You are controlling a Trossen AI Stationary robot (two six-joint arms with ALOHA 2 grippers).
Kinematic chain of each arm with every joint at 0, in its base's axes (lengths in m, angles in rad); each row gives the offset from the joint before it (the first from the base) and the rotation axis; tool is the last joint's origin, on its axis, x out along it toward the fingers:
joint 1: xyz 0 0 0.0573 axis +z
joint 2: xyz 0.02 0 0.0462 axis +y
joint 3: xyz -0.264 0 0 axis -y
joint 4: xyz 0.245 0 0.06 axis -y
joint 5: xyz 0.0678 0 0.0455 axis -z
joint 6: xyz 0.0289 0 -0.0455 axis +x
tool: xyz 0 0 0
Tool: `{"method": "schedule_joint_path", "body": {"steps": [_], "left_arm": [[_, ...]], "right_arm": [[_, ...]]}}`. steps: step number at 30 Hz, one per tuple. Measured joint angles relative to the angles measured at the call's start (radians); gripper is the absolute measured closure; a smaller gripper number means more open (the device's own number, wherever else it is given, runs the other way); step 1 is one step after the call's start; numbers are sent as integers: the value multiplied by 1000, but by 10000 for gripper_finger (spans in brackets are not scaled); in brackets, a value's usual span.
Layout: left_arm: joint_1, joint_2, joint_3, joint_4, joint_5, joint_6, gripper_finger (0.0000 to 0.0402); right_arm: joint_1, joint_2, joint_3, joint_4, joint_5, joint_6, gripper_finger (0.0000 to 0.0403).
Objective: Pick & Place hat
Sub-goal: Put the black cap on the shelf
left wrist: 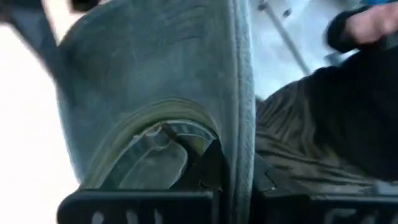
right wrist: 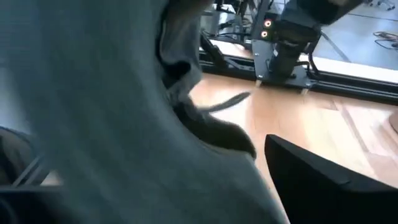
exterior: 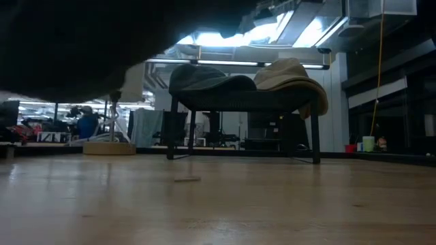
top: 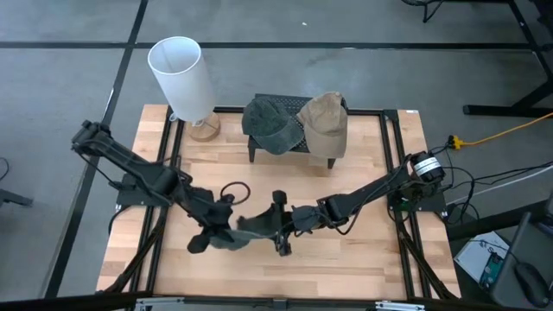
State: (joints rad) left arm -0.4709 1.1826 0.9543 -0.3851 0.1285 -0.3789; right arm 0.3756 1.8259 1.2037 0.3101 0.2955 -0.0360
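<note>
A grey hat [top: 244, 231] hangs between my two grippers over the near middle of the table, and its cloth fills the left wrist view [left wrist: 155, 81] and the right wrist view [right wrist: 93, 112]. My left gripper [top: 216, 229] is shut on it from the left. My right gripper [top: 278, 226] stands at the hat's right side. One of its fingers [right wrist: 323, 180] shows well off to the side, and cloth hides the other. A dark mass [exterior: 68, 41] overhead in the low view is the hat and arms, off the wood. My left gripper pinches the hat's brim edge [left wrist: 244, 124] between its two fingers [left wrist: 208, 171], with the brim running edge-on away from them. It comes slanting down from the table's left. The hat is lifted clear of the table. Whether my right gripper touches the hat, I cannot tell, as cloth covers the place.
A dark rack [top: 298, 140] stands at the far middle, carrying a dark grey cap [top: 270, 125] and a tan cap [top: 325, 121]; the low view shows it on its legs [exterior: 245, 102]. A white lamp [top: 181, 78] stands far left. A black cable loop [top: 235, 190] lies near the grippers.
</note>
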Motion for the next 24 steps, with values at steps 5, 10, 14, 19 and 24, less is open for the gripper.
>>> {"method": "schedule_joint_path", "body": {"steps": [5, 10, 14, 19, 24], "left_arm": [[23, -29, 0, 34, 27, 4, 391], [32, -51, 0, 16, 13, 32, 375], [32, -49, 0, 18, -8, 126, 349], [44, -67, 0, 10, -6, 212, 298], [69, -132, 0, -38, -30, 298, 250]], "right_arm": [[-3, 0, 0, 0, -35, 32, 209], [0, 0, 0, -5, -63, 88, 345], [1, 0, 0, -1, -132, 167, 385], [-2, -32, 2, -44, -202, 297, 389], [-3, -106, 3, -169, -229, 411, 389]]}}
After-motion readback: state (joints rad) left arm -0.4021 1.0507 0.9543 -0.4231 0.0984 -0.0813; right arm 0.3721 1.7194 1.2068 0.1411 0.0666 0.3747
